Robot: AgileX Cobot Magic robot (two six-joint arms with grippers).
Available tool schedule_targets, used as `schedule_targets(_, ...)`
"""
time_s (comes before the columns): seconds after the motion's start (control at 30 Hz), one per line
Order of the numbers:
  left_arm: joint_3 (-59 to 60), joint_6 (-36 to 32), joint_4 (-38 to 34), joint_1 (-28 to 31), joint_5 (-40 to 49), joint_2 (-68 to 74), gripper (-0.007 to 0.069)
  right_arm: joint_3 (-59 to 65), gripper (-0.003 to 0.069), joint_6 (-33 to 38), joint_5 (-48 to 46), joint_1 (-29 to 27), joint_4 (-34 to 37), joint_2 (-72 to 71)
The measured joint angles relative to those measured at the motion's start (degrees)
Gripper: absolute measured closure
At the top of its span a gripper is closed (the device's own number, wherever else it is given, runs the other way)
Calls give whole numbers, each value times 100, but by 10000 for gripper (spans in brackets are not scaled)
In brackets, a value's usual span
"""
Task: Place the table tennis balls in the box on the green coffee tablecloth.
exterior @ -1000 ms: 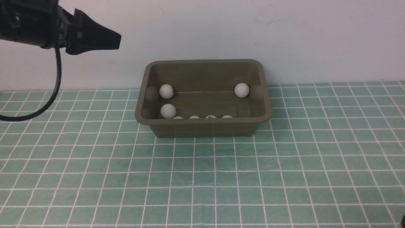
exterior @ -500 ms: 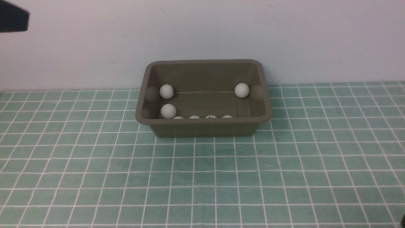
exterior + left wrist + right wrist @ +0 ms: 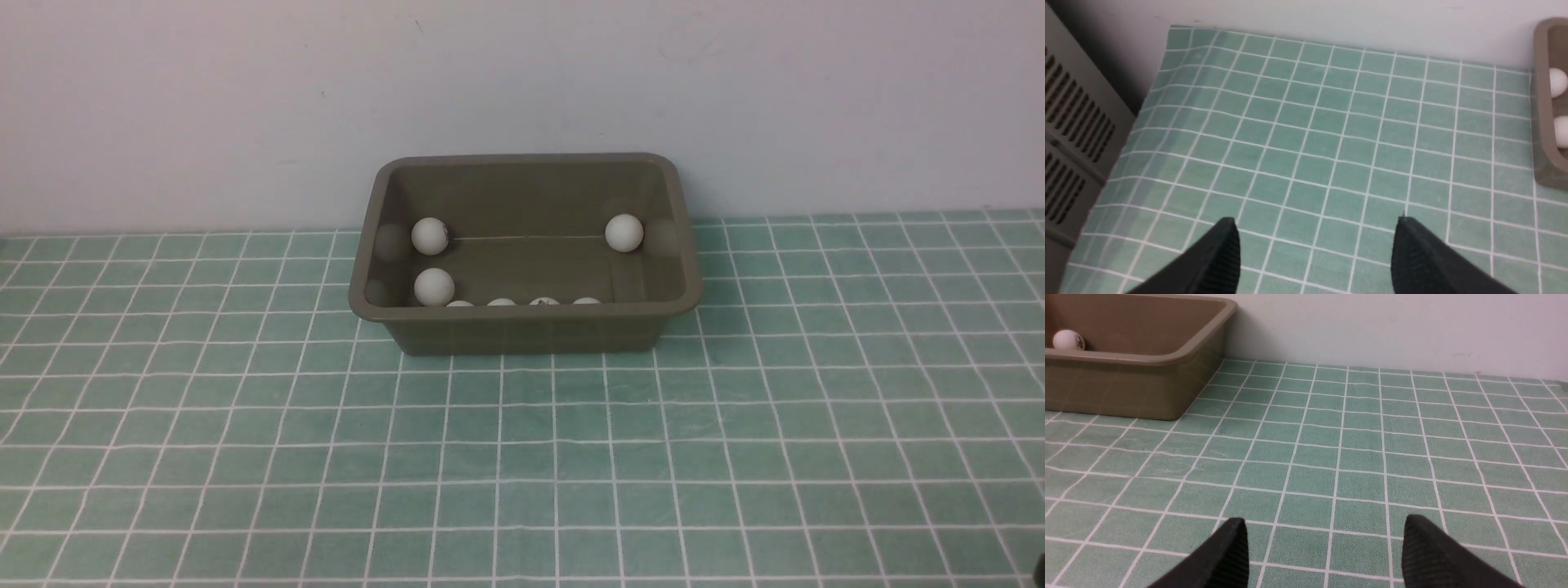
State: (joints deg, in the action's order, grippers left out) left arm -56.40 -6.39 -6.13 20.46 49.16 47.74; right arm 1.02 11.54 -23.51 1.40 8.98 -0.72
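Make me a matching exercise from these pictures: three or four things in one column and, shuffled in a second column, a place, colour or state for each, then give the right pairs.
Column one:
1. box
2. table tennis balls
3. green coffee tablecloth
4. left gripper

Column two:
A. mint green with thin white grid lines
B. jaws apart, nothing between them
C. olive-brown, standing near the wall
D. white, lying inside the tub

Pairs: 1-C, 2-D, 3-A, 4-B
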Motion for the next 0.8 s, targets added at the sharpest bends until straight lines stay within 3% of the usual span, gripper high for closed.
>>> schedule_targets(0.2,1874,-293,-357,0,-764,-1157,178,0,198,0,0,0,0,0)
schedule_targets(0.47,2800,-293,-292,0,-948,-2018,178,0,198,0,1,0,0,0)
schedule_targets(0.8,4533,-298,15,0,-2401,-3180,178,0,198,0,1,0,0,0)
